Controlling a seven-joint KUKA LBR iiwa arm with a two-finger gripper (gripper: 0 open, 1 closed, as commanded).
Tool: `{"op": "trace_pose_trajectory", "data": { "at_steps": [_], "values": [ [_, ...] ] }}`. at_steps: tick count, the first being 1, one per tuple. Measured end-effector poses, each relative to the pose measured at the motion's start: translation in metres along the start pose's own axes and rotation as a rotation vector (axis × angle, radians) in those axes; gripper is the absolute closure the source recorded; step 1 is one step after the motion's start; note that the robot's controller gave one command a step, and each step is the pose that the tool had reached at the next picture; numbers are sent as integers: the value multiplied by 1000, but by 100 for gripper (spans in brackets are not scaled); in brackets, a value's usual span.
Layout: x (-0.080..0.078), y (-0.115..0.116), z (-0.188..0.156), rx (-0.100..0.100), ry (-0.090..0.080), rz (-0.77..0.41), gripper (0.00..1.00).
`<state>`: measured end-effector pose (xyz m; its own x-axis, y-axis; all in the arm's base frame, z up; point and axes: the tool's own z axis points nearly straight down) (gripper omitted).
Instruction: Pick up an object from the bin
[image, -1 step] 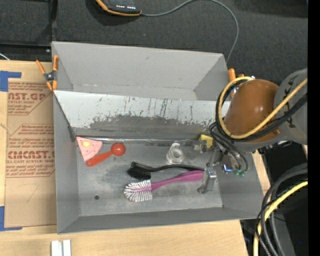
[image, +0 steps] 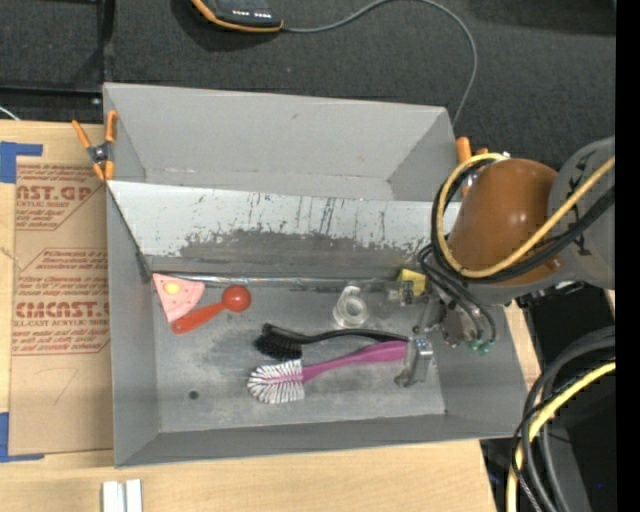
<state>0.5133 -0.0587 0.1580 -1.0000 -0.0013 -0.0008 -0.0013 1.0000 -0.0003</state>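
One pink-handled brush lies along the bin's front edge, bristles pointing left, handle end by the pincer, whose opening I cannot tell.

Bare bin floor lower left, pink brush and black brush barring the middle

A red spoon is lying flat, its round bowl pointing up and to the right. A pink wedge with a yellow spot is touching the spoon's handle from the upper left. A black brush is lying just below and right of the spoon, and a small clear cup is sitting further right of it. Well above the spoon, a black-and-orange device is resting on a dark surface.
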Motion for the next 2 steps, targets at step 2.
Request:
{"op": "trace_pose_trajectory", "data": {
  "at_steps": [2],
  "values": [
    [17,-15,87,-1,0,46,0]
  ]
}}
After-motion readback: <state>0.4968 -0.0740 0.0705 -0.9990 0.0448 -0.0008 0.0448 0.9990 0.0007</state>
